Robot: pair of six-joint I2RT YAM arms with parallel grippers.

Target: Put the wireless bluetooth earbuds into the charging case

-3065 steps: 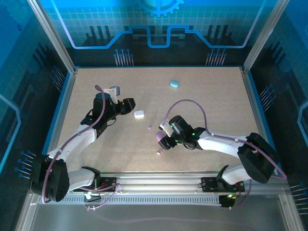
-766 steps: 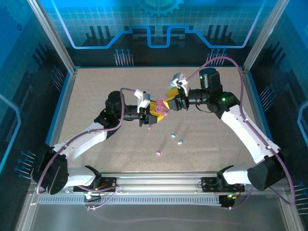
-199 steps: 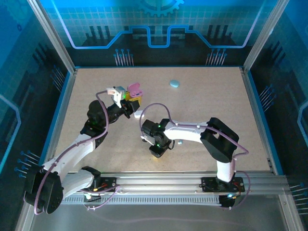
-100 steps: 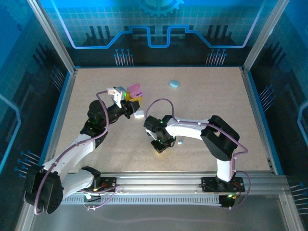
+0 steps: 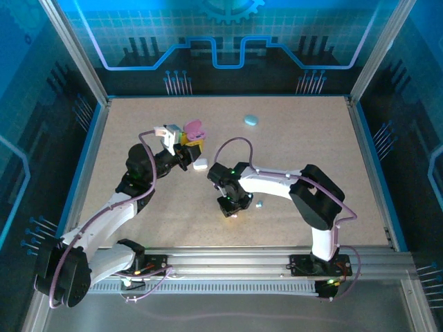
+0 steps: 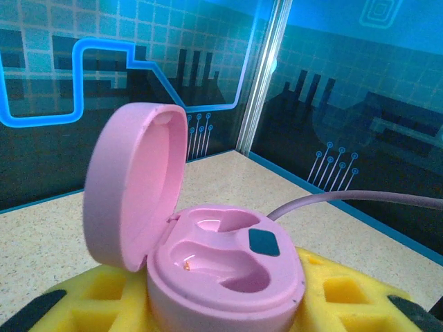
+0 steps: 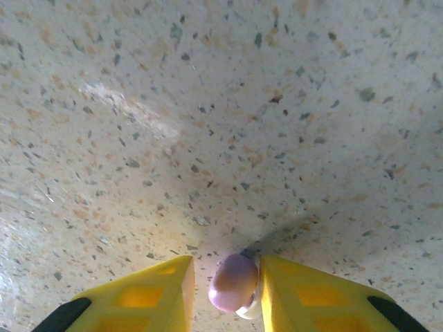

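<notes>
My left gripper (image 5: pixel 188 140) is raised over the far left of the table, shut on an open pink charging case (image 5: pixel 194 129). In the left wrist view the case (image 6: pixel 228 266) sits between the yellow fingers (image 6: pixel 346 297) with its lid up and both sockets empty. My right gripper (image 5: pixel 232 209) points down at the table near the middle. In the right wrist view a purple earbud (image 7: pixel 234 282) lies on the table between its yellow fingers (image 7: pixel 149 294). The bud touches the right finger, and a small gap separates it from the left one.
A white case (image 5: pixel 201 165) lies just in front of the left gripper. A light blue case (image 5: pixel 250 120) rests further back. A light blue earbud (image 5: pixel 259 204) lies right of the right gripper. Blue walls and metal posts bound the speckled table (image 5: pixel 311 152).
The right gripper has slid a little right and away from the near edge, staying low over the table. The left arm has held still with the open pink case.
</notes>
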